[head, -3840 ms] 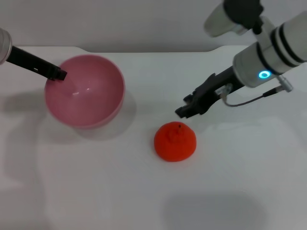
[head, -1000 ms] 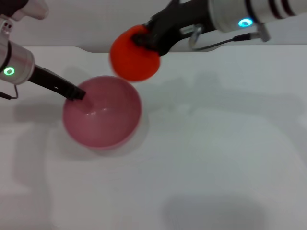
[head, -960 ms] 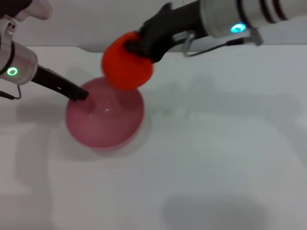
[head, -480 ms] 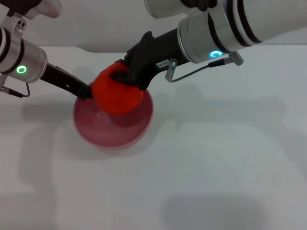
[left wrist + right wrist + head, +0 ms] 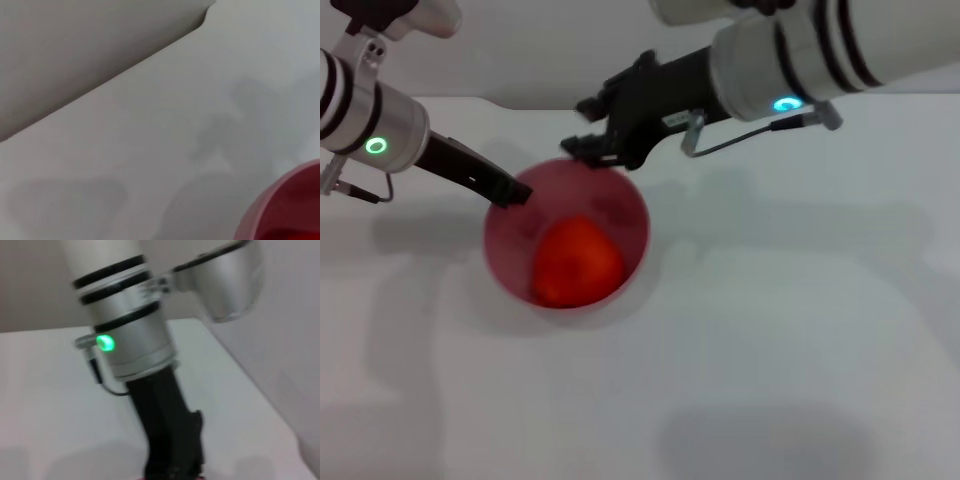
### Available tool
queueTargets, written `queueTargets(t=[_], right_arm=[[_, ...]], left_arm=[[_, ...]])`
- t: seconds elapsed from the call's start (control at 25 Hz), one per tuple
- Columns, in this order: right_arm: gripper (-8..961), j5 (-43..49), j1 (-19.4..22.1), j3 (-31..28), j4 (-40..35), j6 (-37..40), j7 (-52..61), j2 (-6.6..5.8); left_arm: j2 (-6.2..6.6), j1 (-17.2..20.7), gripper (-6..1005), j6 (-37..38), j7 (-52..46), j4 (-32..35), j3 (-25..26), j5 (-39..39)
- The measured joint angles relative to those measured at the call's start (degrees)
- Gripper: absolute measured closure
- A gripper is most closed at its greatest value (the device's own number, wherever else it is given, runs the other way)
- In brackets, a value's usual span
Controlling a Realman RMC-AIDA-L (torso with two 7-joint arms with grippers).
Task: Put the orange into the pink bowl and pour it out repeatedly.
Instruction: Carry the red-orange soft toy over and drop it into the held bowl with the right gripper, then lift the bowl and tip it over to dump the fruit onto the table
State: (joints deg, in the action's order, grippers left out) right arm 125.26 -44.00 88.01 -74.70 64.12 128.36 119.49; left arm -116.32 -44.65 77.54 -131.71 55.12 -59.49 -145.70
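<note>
The orange (image 5: 577, 263) lies inside the pink bowl (image 5: 642, 225), which is held up left of centre above the white table. My left gripper (image 5: 510, 192) is shut on the bowl's left rim. My right gripper (image 5: 582, 128) is open and empty, just above the bowl's far rim and clear of the orange. In the left wrist view the bowl's rim (image 5: 280, 205) shows in a corner with a sliver of the orange (image 5: 300, 235) inside. The right wrist view shows the left arm's black gripper (image 5: 172, 445) from above.
The white table (image 5: 780, 330) stretches to the right and the front of the bowl. Its far edge (image 5: 520, 102) runs just behind the bowl and both arms, with a grey wall beyond.
My right gripper has let go of the orange, which has dropped into the bowl. The gripper has risen to the far rim. The bowl, held by the left gripper, has shifted slightly right.
</note>
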Motion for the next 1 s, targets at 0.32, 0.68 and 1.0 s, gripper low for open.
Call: queueTargets(t=[0.32, 0.68, 1.0], right_arm=[[535, -19.7, 11.4, -4.8, 2.5, -14.4, -20.5, 0.23], [534, -78.3, 20.3, -4.3, 18.2, -16.6, -72.1, -0.16], [535, -114.4, 21.2, -4.1, 36.3, 3.5, -97.0, -0.1]], left_arm=[[-1.86, 2.3, 958, -4.8, 5.1, 5.2, -8.9, 5.3], [-1.87, 10.8, 958, -27.5, 9.8, 14.9, -30.3, 13.7], [-1.97, 15.4, 959, -52.9, 12.1, 16.0, -47.4, 11.6]])
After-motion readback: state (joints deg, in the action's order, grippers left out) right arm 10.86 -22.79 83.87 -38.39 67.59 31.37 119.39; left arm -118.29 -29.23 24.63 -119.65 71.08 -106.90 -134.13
